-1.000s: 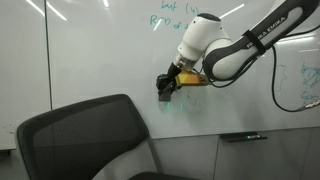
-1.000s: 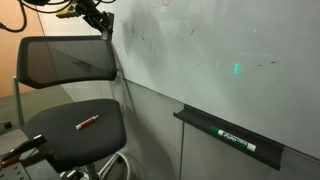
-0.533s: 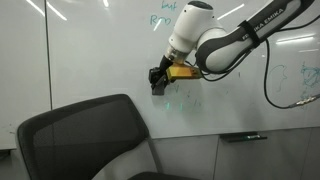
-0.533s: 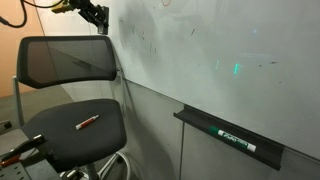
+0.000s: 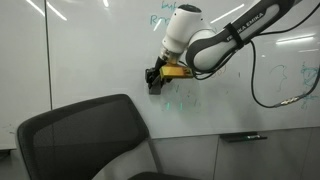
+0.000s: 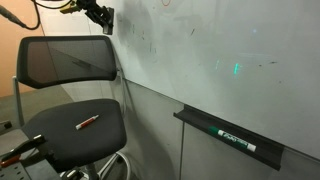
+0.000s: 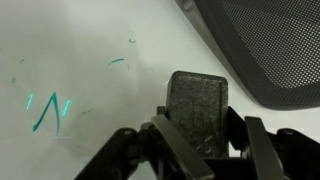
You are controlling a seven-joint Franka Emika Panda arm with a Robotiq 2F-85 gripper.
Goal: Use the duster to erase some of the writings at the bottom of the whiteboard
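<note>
As we read the wrist view from its left, writings (image 7: pixel 45 112): short slanted teal strokes, thin and faint, with two smaller dashes higher up toward the middle.
whiteboard (image 7: pixel 90 60): glossy, smooth, hard white; it fills the left and centre.
duster (image 7: pixel 197 98): dark grey felt block with rounded corners and a fuzzy face; its long axis runs up the view, away from the palm.
gripper (image 7: pixel 198 135): black jaws clamped tight on the duster's two long sides, holding nothing else.
chair (image 7: pixel 270 40): black mesh back at the right, off the whiteboard.
key relation: the writings lie left of the duster and clear of it; in an exterior view the writings (image 5: pixel 170 104) show faintly just below the gripper (image 5: pixel 155 80). We judge the wipe must travel that way, felt flat to the surface.
contact: we cannot tell whether the felt touches.
arm: only one, so no nearer side.
ledge (image 6: pixel 195 120): narrow dark tray further right, a marker (image 6: pixel 235 138) lying in it, well apart.
</note>
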